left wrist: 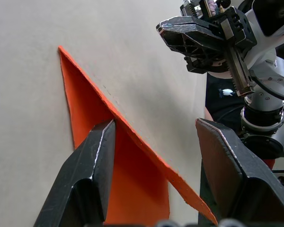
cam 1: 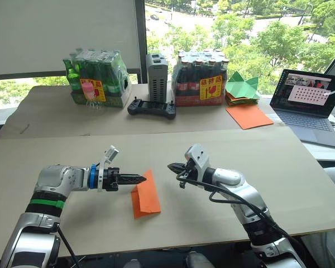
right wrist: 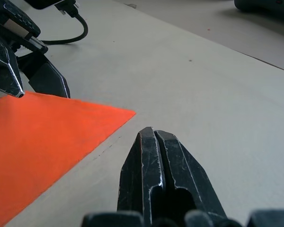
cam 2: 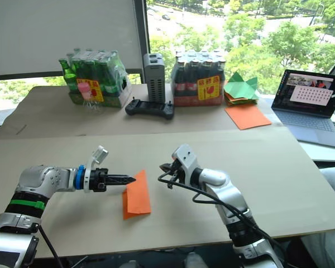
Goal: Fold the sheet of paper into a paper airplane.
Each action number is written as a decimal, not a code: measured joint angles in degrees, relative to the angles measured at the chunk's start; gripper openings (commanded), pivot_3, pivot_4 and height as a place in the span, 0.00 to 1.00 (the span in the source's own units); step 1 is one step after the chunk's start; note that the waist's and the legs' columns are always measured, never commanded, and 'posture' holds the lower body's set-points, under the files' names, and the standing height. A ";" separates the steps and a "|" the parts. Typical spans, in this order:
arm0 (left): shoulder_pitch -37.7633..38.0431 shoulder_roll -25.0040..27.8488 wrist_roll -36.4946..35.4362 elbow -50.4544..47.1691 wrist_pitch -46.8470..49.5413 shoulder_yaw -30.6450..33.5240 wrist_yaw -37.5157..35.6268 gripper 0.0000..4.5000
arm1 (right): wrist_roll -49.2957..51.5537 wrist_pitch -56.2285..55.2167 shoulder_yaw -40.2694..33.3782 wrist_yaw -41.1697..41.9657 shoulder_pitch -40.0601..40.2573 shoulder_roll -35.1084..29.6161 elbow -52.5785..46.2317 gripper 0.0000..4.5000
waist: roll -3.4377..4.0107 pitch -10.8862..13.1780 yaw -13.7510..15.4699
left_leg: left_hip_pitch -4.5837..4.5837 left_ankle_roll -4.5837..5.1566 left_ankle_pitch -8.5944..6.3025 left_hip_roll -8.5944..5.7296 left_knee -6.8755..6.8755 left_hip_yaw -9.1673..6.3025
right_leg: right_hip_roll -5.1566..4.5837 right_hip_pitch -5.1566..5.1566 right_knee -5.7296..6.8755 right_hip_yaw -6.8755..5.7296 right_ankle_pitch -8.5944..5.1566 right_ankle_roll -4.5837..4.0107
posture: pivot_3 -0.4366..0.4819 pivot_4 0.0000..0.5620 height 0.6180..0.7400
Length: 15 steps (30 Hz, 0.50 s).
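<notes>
Folded sheet of paper [cam 1: 144, 195] lies on worktop [cam 1: 223, 156] between released left claw [left wrist: 154, 142], one finger over it, and clenched, empty right claw [right wrist: 156, 142] just beside; closing crooked risks skewed crease.

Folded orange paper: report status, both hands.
Left hand open, straddling raised edge of folded orange paper sheet. Right hand shut, just clear. Nothing blocking.

An upper-floor office or lab set up for robot trials: a wide cardboard-covered worktop [cam 1: 268, 162] stands by big windows [cam 1: 240, 28] over treetops, with an open laptop [cam 1: 310, 106], a handheld controller [cam 1: 152, 108], and shrink-wrapped bottle packs [cam 1: 97, 78].
</notes>
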 measured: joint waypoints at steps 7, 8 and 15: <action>-0.01 -0.57 0.66 0.04 0.71 -0.56 -0.36 0.63 | 0.00 0.02 0.02 -0.01 0.11 -0.20 -0.31 0.00 | 0.00 0.00 -0.05 | 0.00 0.00 0.00 0.00 0.05 0.00 | 0.00 0.00 0.05 0.00 0.00 0.00 | 0.48 0.27 1.00; 0.00 -0.57 0.78 0.04 0.71 -0.76 -0.46 0.63 | 0.00 0.03 0.03 -0.01 0.11 -0.20 -0.42 0.00 | 0.00 0.00 -0.05 | 0.00 0.00 0.00 0.00 0.06 0.00 | 0.00 0.00 0.05 0.00 0.00 0.00 | 0.48 0.27 1.00; -0.01 -0.57 1.51 0.69 0.44 -1.11 -0.69 0.46 | 0.00 0.07 0.04 -0.02 0.15 -0.33 -0.46 0.00 | 0.00 0.00 -0.07 | 0.01 0.00 0.00 0.00 0.09 0.00 | 0.00 0.00 0.11 0.00 0.00 0.00 | 0.48 0.27 1.00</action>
